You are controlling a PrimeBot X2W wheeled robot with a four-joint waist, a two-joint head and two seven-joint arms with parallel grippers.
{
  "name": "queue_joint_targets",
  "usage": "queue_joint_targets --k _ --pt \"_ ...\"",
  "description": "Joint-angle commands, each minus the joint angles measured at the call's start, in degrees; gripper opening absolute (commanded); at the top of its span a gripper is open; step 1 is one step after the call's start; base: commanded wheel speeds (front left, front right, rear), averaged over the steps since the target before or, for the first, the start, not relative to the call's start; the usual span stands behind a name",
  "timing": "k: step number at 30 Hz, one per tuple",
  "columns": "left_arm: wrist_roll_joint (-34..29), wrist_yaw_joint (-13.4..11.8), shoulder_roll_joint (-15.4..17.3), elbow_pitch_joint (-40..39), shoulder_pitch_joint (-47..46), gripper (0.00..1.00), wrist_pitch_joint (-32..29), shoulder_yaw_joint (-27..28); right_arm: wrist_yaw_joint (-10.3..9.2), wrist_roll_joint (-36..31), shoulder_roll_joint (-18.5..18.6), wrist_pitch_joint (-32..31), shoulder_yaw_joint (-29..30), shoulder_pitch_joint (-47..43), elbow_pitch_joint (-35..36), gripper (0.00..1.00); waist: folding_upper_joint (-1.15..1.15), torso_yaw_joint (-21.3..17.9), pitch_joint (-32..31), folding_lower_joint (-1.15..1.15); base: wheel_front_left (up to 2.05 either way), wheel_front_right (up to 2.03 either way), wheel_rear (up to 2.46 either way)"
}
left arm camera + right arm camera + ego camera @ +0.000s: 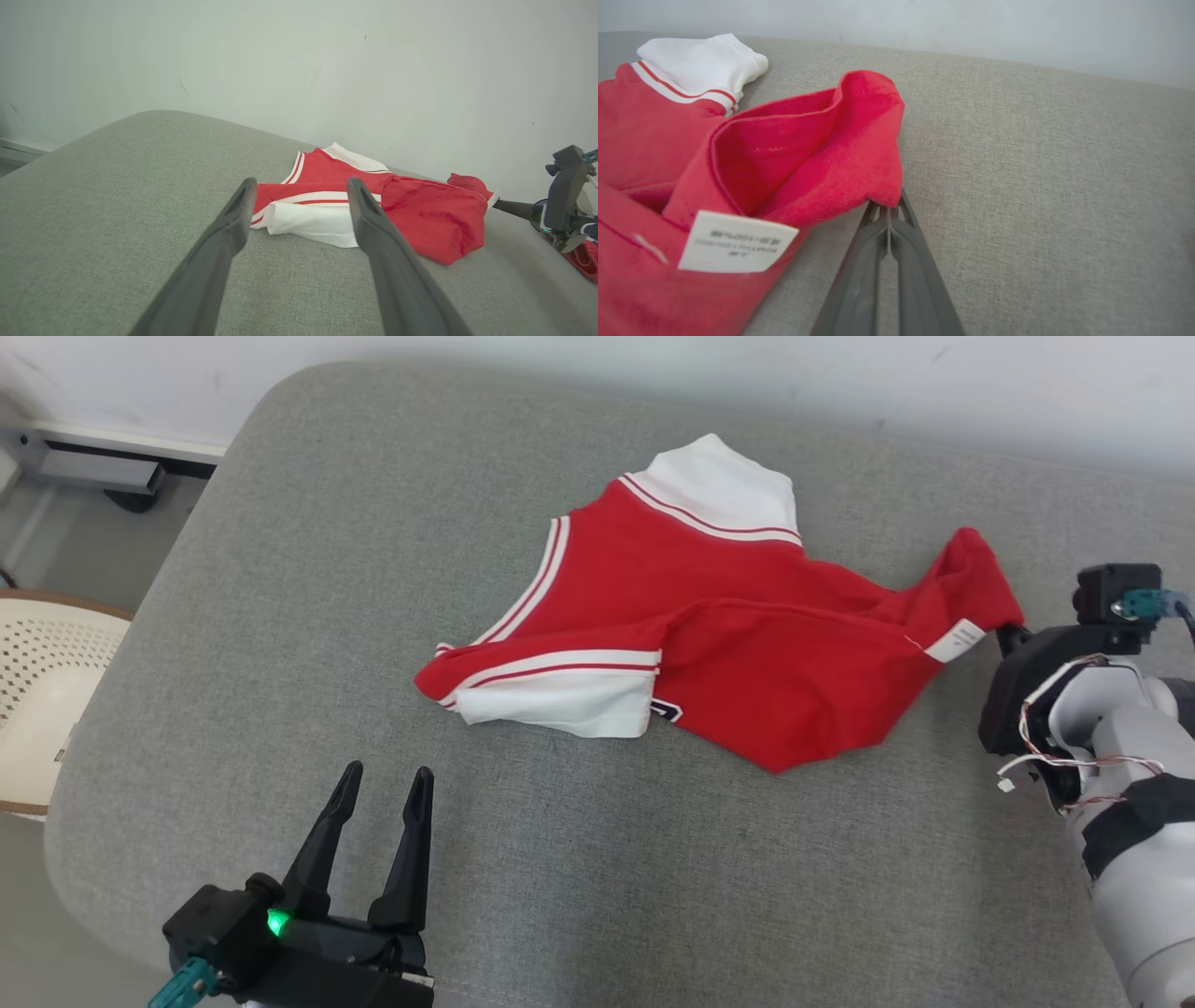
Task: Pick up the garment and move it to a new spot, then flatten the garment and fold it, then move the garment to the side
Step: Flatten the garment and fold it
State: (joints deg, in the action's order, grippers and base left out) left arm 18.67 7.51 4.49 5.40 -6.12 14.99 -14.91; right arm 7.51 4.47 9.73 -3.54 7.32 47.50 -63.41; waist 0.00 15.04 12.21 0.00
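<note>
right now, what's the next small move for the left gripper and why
Probably ease the left gripper forward and close it on the near white sleeve. It is open and apart from the garment, which lies crumpled on the grey cushion, while the right gripper is shut on the red hem beside the label. A second hold would likely allow lifting it.

grey fabric cushion (pixel 308 579) carrying one red-and-white garment (pixel 747 653) and another red cloth
the garment lies crumpled right of the middle, one white sleeve (pixel 724 485) toward the back edge, the other toward the near edge, its label (pixel 954 640) end toward the right edge.
</note>
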Motion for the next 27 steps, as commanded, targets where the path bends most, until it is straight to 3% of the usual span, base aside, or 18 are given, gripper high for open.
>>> queue_joint_targets --k 1,6,7,8,9,18,27 --pt "-0.45 -0.06 0.29 -0.05 0.35 1.00 0.29 0.30 -0.05 -0.72 0.84 -0.02 0.79 -0.87 0.59 0.00 0.00 -0.45 -0.43 0.00 0.00 0.00 0.00" --pt "-0.64 -0.06 0.59 -0.16 0.91 1.00 0.30 0.64 -0.05 -2.27 0.72 -0.39 4.18 -3.65 3.01 0.00 0.00 -1.49 -1.37 0.00 0.00 0.00 0.00" --pt "-0.71 -0.06 0.69 -0.23 0.96 1.00 0.30 0.65 -0.05 -2.81 0.56 -0.46 4.58 -4.17 3.67 0.10 0.00 -1.75 -1.57 0.00 0.00 0.00 0.00" --pt "-0.76 -0.06 0.77 -0.27 1.00 1.00 0.30 0.55 -0.05 -3.25 0.32 -0.18 5.04 -4.71 4.46 0.41 0.00 -1.94 -1.75 0.00 0.00 0.00 0.00" --pt "-0.76 -0.06 0.85 -0.24 1.08 1.00 0.30 0.56 -0.05 -3.58 -0.05 -0.14 5.55 -5.29 5.15 1.00 0.00 -2.16 -2.00 0.00 0.00 0.00 0.00" --pt "-0.61 -0.06 0.94 0.33 2.05 1.00 0.30 0.09 -0.05 -8.97 -1.54 -5.24 5.51 -10.88 11.95 1.00 0.00 -3.36 -4.02 0.00 0.00 0.00 0.00" --pt "-0.37 -0.06 1.12 0.38 2.42 1.00 0.30 0.28 -0.05 -8.43 -2.74 -10.49 -1.16 -16.35 20.81 1.00 0.00 -3.79 -4.74 0.00 0.00 0.00 0.00"
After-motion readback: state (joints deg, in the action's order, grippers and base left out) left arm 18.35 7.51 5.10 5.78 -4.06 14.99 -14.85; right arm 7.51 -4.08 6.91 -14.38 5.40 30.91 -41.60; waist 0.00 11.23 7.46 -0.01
